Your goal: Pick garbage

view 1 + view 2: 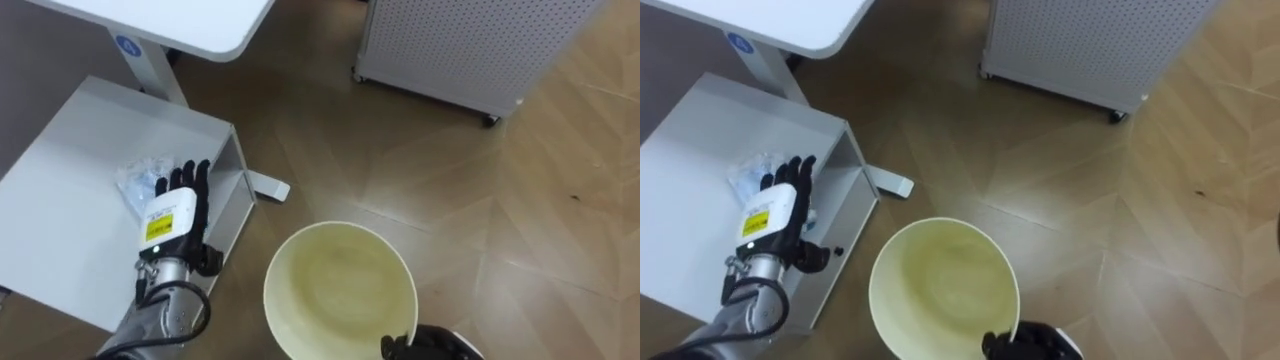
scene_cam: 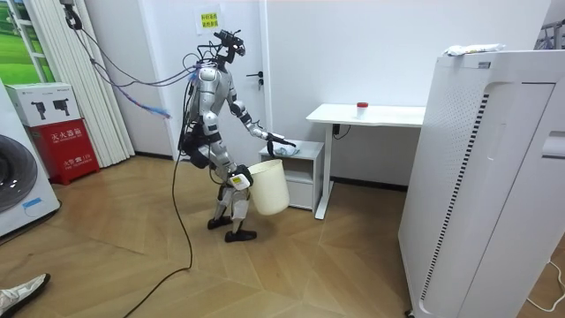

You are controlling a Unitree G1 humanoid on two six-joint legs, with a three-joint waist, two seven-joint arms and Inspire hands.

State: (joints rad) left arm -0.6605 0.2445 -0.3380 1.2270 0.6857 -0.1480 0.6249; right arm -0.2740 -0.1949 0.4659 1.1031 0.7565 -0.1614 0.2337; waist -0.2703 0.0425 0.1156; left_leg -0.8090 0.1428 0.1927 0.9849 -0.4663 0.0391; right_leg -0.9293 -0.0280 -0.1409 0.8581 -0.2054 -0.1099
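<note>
My left hand (image 1: 178, 212) is open, fingers straight, over the wrapper (image 1: 138, 182) on the cabinet (image 1: 60, 210), short of its right edge. Right hand (image 1: 420, 346) grips the bin (image 1: 340, 280) at its rim, open floor (image 1: 520, 230) beyond. Room view adds a red-topped thing (image 2: 360, 107) on the desk (image 2: 393, 115).

The body is silver-grey with dark joints. The left hand (image 1: 178, 208) has black fingers, a white back with a yellow label, and a ribbed silver wrist.
</note>
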